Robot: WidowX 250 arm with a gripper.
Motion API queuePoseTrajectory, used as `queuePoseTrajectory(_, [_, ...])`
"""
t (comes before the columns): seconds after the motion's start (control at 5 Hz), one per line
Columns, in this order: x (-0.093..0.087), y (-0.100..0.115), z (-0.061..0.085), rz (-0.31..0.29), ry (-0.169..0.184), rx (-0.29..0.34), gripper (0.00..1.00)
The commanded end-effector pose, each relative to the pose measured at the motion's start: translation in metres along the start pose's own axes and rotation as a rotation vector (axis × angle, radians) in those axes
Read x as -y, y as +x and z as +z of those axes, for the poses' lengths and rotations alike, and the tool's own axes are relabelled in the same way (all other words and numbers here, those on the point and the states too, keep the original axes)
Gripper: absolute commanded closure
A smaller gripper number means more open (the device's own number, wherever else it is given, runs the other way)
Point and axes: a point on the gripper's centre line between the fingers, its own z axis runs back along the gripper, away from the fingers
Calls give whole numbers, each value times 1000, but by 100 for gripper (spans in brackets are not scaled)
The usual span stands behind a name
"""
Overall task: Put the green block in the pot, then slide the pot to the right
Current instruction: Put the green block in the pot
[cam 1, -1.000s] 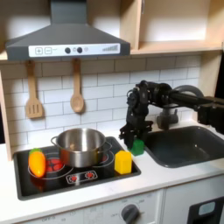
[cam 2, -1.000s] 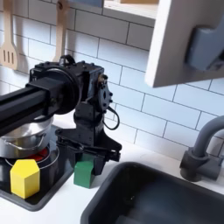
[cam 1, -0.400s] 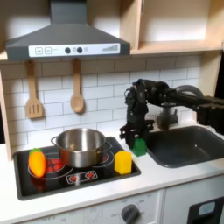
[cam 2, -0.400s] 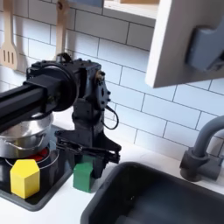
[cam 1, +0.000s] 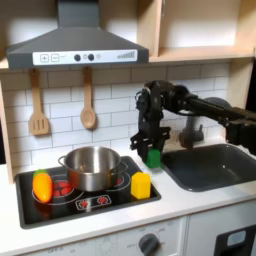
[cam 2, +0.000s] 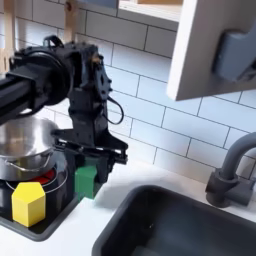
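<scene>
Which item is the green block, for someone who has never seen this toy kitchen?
Start at the black stovetop with the silver pot on it, then look to its edge nearest the sink. The green block is there, between the fingers of the black gripper. It is smaller than the pot, and green, unlike the yellow block nearby.

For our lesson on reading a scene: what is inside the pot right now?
In the first exterior view the pot looks empty, showing bare metal; its near wall hides part of the floor. The green block is outside it, held in the gripper.
</scene>
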Motion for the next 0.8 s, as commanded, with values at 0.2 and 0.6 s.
queuePoseTrajectory(0.2, [-24,8,41,66,-2,60,100])
queuePoseTrajectory(0.6, [-51,10,53,123,27,82,100])
